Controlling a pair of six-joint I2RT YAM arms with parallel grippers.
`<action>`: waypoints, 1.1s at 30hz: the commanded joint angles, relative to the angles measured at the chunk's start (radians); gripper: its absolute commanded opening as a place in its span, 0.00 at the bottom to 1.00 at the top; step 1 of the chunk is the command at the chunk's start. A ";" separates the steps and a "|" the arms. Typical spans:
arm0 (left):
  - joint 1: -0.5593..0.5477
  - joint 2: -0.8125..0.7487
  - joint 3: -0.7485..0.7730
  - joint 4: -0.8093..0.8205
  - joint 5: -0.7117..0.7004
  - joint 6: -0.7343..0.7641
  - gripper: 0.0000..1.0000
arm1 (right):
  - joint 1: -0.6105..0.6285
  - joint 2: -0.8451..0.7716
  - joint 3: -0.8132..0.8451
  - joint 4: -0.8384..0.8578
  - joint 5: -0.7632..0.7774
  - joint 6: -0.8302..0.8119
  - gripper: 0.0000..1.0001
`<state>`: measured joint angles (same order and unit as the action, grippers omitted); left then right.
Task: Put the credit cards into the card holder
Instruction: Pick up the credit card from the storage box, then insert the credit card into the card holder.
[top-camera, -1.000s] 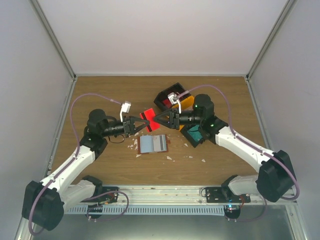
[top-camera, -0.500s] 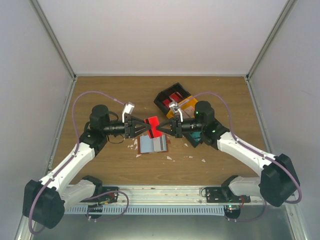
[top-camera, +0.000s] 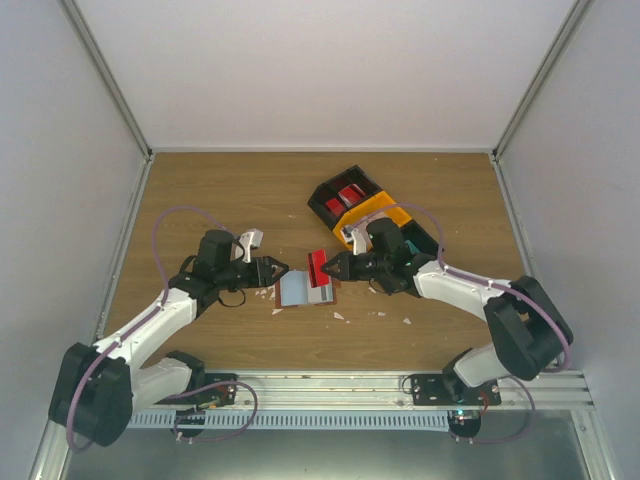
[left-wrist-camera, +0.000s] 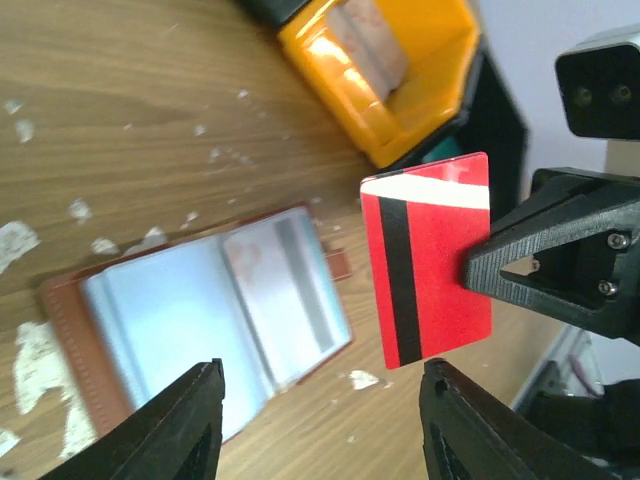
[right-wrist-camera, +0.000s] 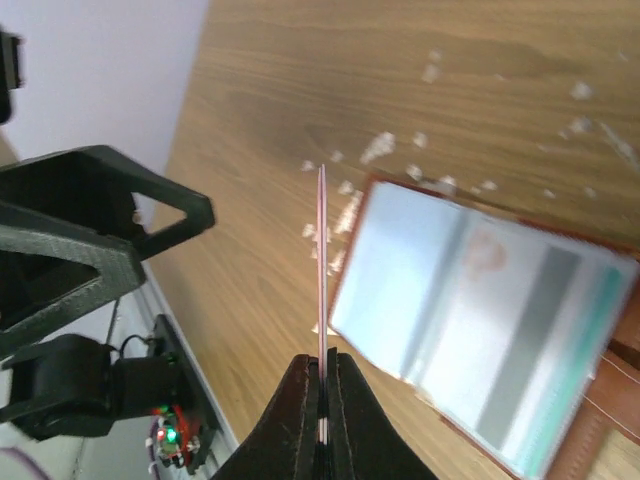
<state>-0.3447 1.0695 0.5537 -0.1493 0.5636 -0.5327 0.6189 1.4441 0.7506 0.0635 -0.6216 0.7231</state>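
- Currently, the red credit card is pinched in the right gripper near the open card holder on the table.
- Left gripper is spread, empty.
- Next, edge alignment with a pocket is required.

Looks like a robotics lab test cell to me: plain white panel walls on aluminium posts boxing in a wood-grain counter, two white arms bolted to a metal rail.
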 joint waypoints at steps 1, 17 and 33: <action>0.005 0.044 -0.033 0.022 -0.076 -0.012 0.51 | 0.013 0.052 -0.030 0.029 0.068 0.103 0.00; 0.004 0.313 -0.025 0.052 0.002 0.010 0.34 | 0.077 0.239 -0.068 0.243 0.132 0.270 0.00; 0.005 0.408 0.028 -0.061 -0.027 0.007 0.31 | 0.077 0.290 -0.083 0.256 0.102 0.305 0.00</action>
<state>-0.3447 1.4616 0.5686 -0.1959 0.5587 -0.5377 0.6872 1.7027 0.6746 0.3004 -0.5079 1.0023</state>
